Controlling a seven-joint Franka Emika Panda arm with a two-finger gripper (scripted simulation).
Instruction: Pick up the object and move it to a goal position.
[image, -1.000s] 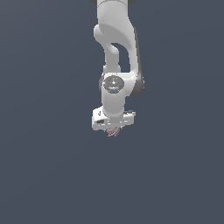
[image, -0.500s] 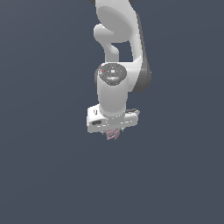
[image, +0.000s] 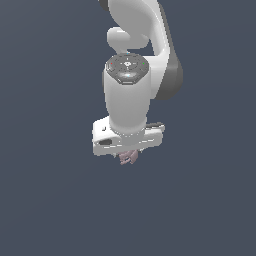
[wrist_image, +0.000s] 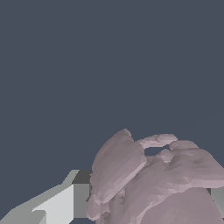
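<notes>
Below the upright arm (image: 132, 75), the claw (image: 128, 150) points straight down, closed on the object (image: 128, 157), which sits pinched between its fingers (wrist_image: 61, 203) and juts just under them. Its lumpy shape shows no clear long axis.

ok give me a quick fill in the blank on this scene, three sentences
1. The claw is shut on the ____.
2. The object is pink-mauve and ____ in shape.
3. In the exterior view the object sits ____ the white claw body.

Missing words: object; lumpy; below
</notes>
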